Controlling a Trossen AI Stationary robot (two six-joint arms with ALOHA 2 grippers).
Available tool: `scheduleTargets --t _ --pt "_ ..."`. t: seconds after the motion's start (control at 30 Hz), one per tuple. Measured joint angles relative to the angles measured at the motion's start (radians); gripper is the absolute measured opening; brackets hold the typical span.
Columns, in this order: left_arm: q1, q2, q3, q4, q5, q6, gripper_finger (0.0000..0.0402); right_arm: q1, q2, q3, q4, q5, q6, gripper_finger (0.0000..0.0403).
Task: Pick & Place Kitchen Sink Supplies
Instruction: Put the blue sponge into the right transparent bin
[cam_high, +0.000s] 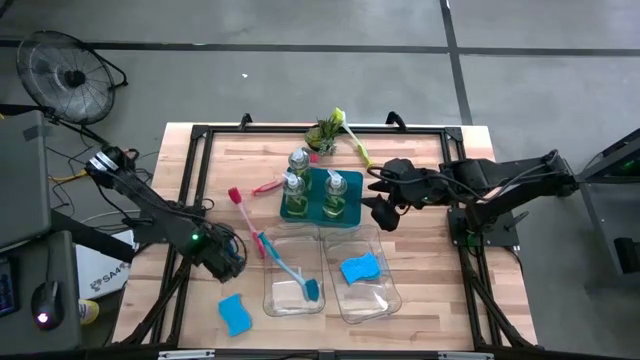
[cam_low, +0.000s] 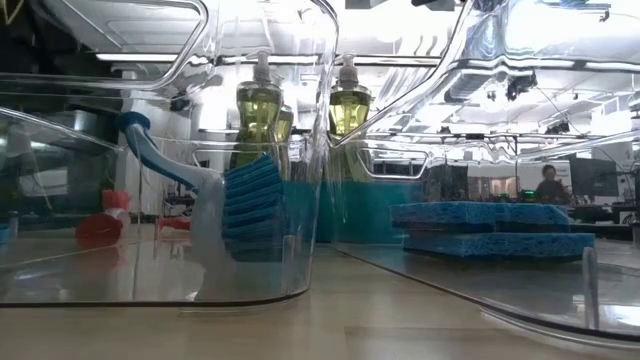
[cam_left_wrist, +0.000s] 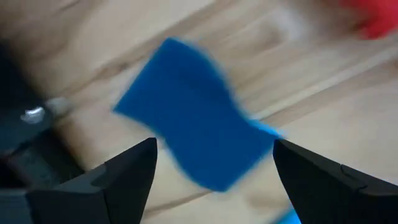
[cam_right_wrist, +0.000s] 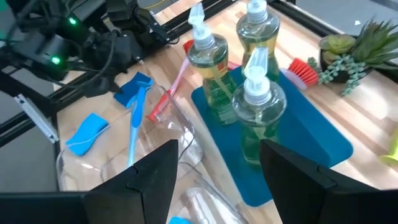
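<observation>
the left gripper (cam_high: 232, 262) hangs over the wooden table (cam_high: 430, 230) at about eight o'clock from the table's centre, its fingers (cam_left_wrist: 127, 171) spread wide with nothing between them; its wrist view looks down on a blue sponge (cam_left_wrist: 196, 137) lying on the wood below the gap, not gripped. in the high view another sponge (cam_high: 234, 313) lies at six o'clock of the gripper, near the table's front edge. the right gripper (cam_high: 385, 208) hovers at about three o'clock of the teal tray (cam_high: 305, 212), fingers (cam_right_wrist: 149, 171) parted and holding nothing. three pump bottles of yellow-green soap (cam_high: 334, 192) stand upright on or at the tray, which sits near the table's centre. a red-pink brush (cam_high: 242, 212) lies on the wood at nine o'clock of the tray, and a yellow-green brush (cam_high: 350, 138) lies at one o'clock of it, beside the small potted plant (cam_high: 324, 133). two clear bins sit side by side at six o'clock of the tray: the left bin (cam_high: 270, 300) holds a blue brush (cam_high: 292, 275) leaning with its handle over the rim, and the right bin (cam_high: 385, 300) holds two more blue sponges, stacked. the low view shows the brush head (cam_low: 250, 208) inside one bin and the two sponges flat in the other.
</observation>
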Motion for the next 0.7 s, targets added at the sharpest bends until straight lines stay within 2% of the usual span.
scheduleTargets --t 0.13,0.27,0.43,0.7 --pt "-0.001 0.052 0.0 0.009 0.046 -0.006 0.0317 0.0 0.0 0.0 -0.001 -0.04 0.0 0.022" --pt "0.012 0.079 0.0 0.05 0.024 -0.008 0.0317 0.0 0.0 0.0 -0.003 -0.074 0.0 0.022" --pt "0.024 0.102 0.0 0.048 0.001 0.004 0.0317 0.015 0.0 0.0 -0.006 -0.081 -0.001 0.022" --pt "0.024 0.102 0.0 0.048 0.037 0.005 0.0317 0.04 0.0 0.0 -0.035 -0.072 -0.003 0.022"
